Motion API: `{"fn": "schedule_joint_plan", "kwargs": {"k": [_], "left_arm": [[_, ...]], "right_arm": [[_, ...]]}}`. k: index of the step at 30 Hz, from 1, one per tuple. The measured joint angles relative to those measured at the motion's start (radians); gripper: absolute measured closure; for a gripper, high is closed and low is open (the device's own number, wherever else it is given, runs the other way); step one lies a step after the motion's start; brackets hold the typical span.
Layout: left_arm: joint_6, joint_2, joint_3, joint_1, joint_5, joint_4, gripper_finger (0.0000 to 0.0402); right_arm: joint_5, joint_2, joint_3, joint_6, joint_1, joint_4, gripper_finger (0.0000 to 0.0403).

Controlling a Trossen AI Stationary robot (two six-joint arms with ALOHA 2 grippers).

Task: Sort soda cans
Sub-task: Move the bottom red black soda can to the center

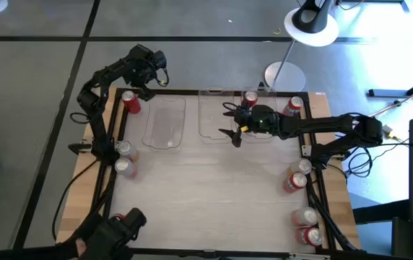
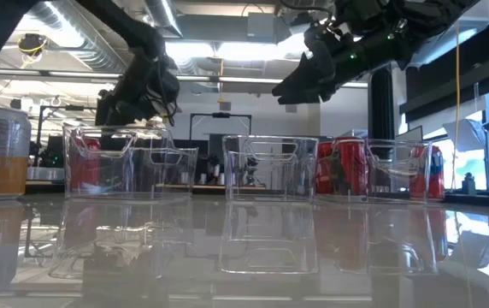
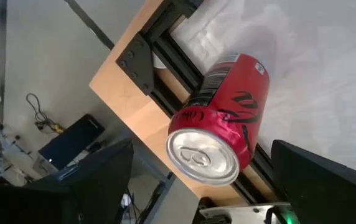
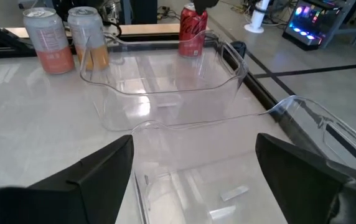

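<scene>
A red soda can (image 3: pixel 228 118) with a silver top stands upright on the table's far left corner (image 1: pixel 131 102). My left gripper (image 3: pixel 203 186) hovers open above it, one finger on either side, not touching. My right gripper (image 1: pixel 230 123) is open and raised over the middle clear bin (image 1: pixel 216 115), holding nothing; it also shows in the right wrist view (image 4: pixel 193 162). Two silver cans (image 1: pixel 124 157) stand at the left edge. Several red and silver cans (image 1: pixel 300 195) stand along the right edge. Two red cans (image 1: pixel 250 97) (image 1: pixel 294 107) stand at the far side.
Three clear plastic bins (image 2: pixel 129 162) (image 2: pixel 270 167) (image 2: pixel 373 171) stand in a row at the far side. A black frame rail (image 3: pixel 184 68) and the wooden table edge run beside the corner can. Bare table surface (image 1: pixel 214 195) lies toward the near edge.
</scene>
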Motion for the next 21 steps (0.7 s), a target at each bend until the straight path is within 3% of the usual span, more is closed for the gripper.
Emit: {"fn": "schedule_joint_plan", "kwargs": {"k": [6,8,14,21], "left_arm": [[0.007,0.028,0.000,0.009,0.005,0.000,0.0037],[-0.009,0.002,0.000,-0.004,0.050,0.001,0.0037],[-0.060,-0.189,0.000,-0.121,0.225,0.027,0.0037],[-0.168,-0.466,0.002,-0.358,0.245,0.170,0.0037]], "right_arm": [[0.000,0.000,0.000,0.000,0.000,0.000,0.0066],[0.000,0.000,0.000,0.000,0.000,0.000,0.0066],[0.000,-0.027,0.022,0.000,0.000,-0.090,0.0066],[0.001,-0.075,0.159,-0.007,-0.001,-0.372,0.0066]]}}
